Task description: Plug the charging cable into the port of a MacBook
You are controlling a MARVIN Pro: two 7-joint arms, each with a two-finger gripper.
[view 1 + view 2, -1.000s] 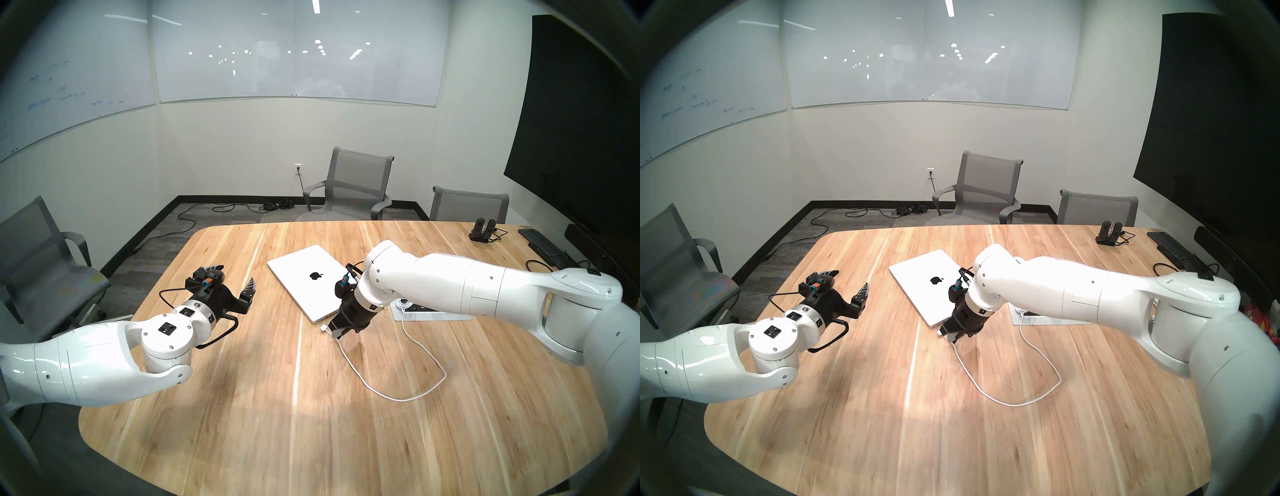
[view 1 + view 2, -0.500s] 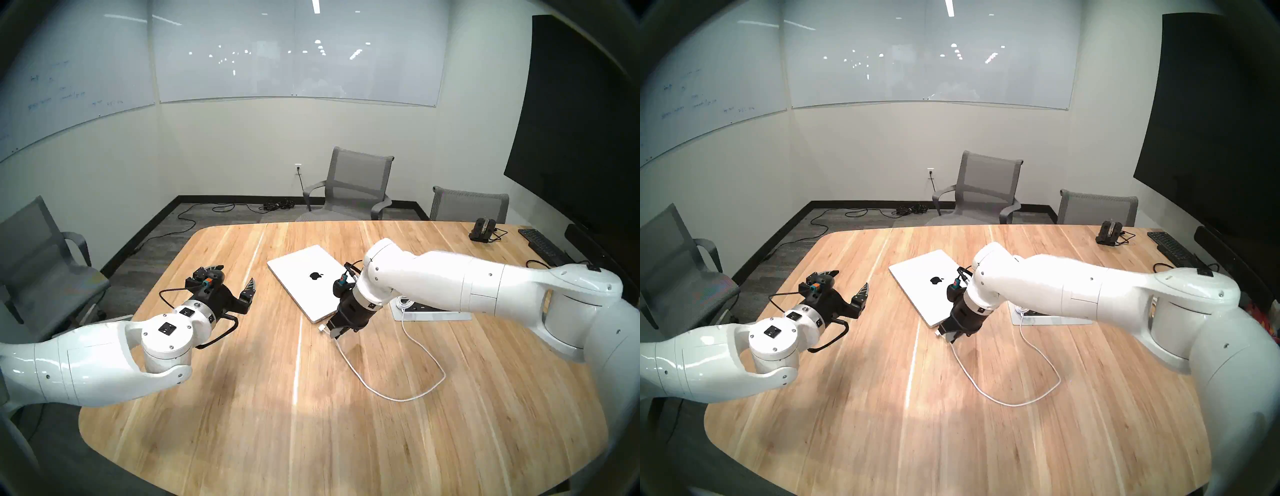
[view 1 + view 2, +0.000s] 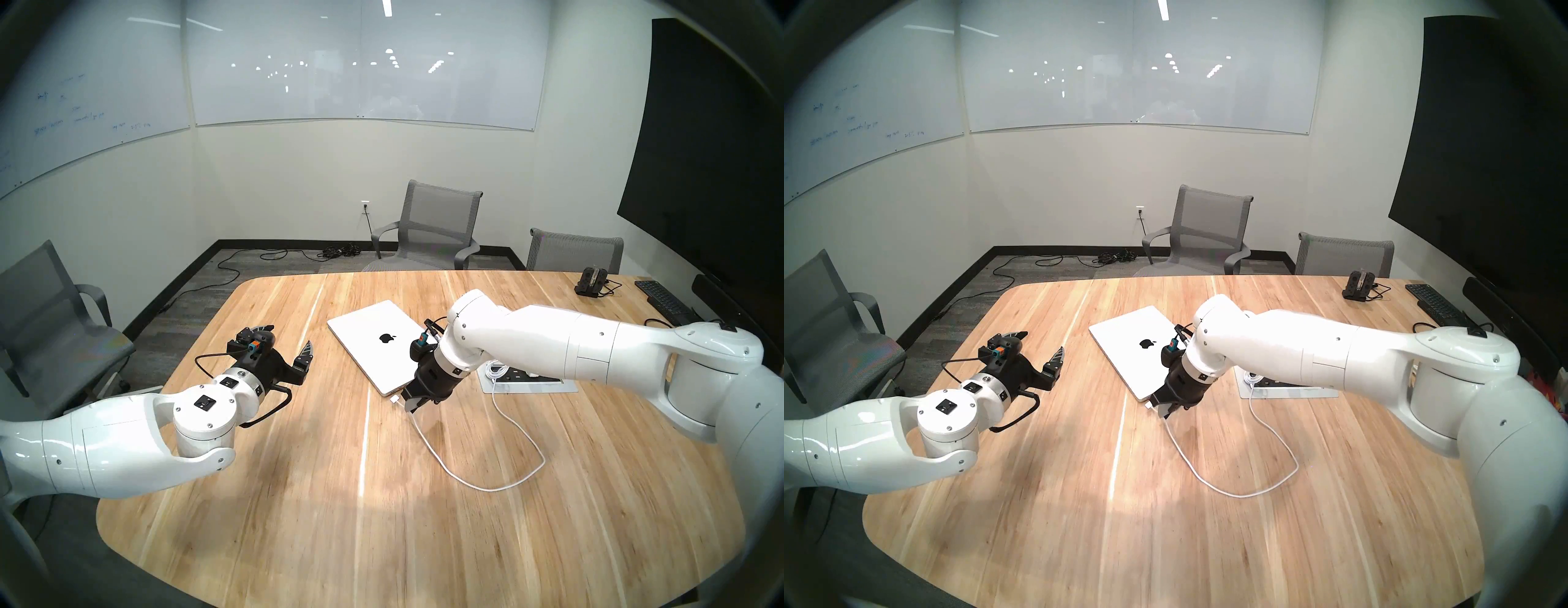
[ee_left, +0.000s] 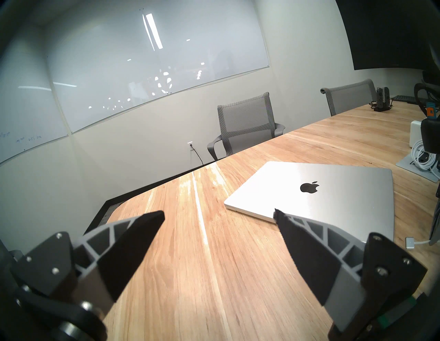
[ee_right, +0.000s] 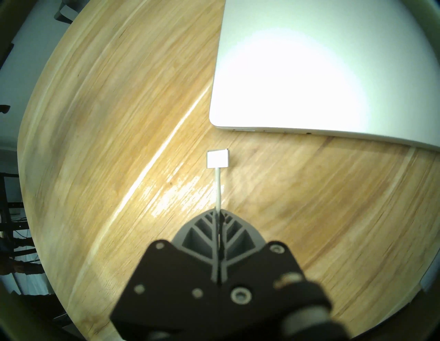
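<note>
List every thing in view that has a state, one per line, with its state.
Laptop: lid closed, flat on the table, nothing plugged in.
Charging cable: pinched near its end, plug just short of the laptop's edge.
Right claw: shut on the cable.
Left claw: open, empty.

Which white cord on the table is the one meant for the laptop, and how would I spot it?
Start at the closed silver laptop on the wooden table. At its near corner the right claw pinches the charging cable, which trails in one loose loop across the wood. It runs from the coiled white bundle by the table's power panel and ends in a small flat rectangular plug.
</note>
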